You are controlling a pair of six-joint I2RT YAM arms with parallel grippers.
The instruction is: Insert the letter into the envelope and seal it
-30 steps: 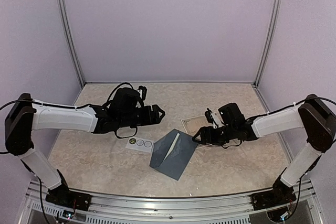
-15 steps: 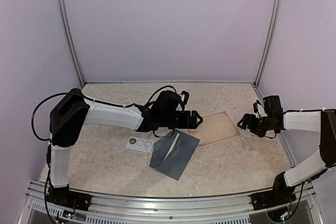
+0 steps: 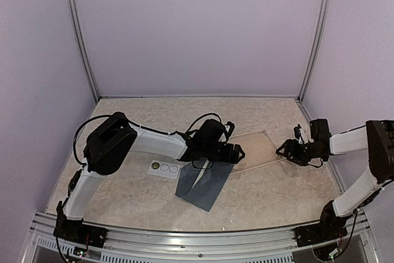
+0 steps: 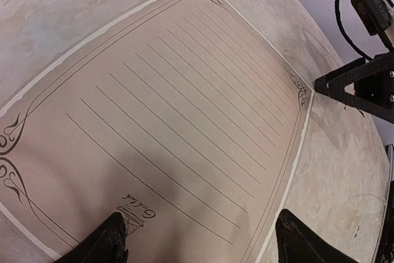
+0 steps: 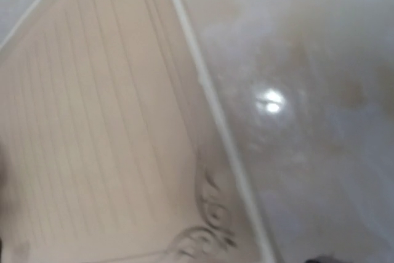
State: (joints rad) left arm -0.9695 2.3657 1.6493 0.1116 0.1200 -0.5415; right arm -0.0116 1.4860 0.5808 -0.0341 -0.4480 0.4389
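1. My left end effector point(image 4: 203, 244) hangs just above the left edge of the beige lined sheet of letter paper point(image 4: 172, 103). Its two dark fingers are spread wide with nothing between them. The letter lies flat on the marbled beige surface point(image 3: 277, 195).
2. The long dark slate blue-grey paper envelope point(image 3: 203, 184) lies flat near the middle of the surface, just on my side of that end effector. A small white sticker strip with three circles point(image 3: 164, 167) lies just to its left. The letter is not yet inside the envelope.
3. My right end effector point(image 3: 288, 150) sits just beside the letter's right-hand corner. Its own camera view is blurred, but its fingers are still spread.
4. First risk, as I judge it: the sheet is thin and flat, so closing fingers may skate over it or crumple it instead of lifting it.
5. Second risk: if both arms take the sheet and pull unevenly, it could buckle or tear.
6. Third risk: my left arm reaches across the envelope, so a low sweep could push the envelope or the strip out of place.
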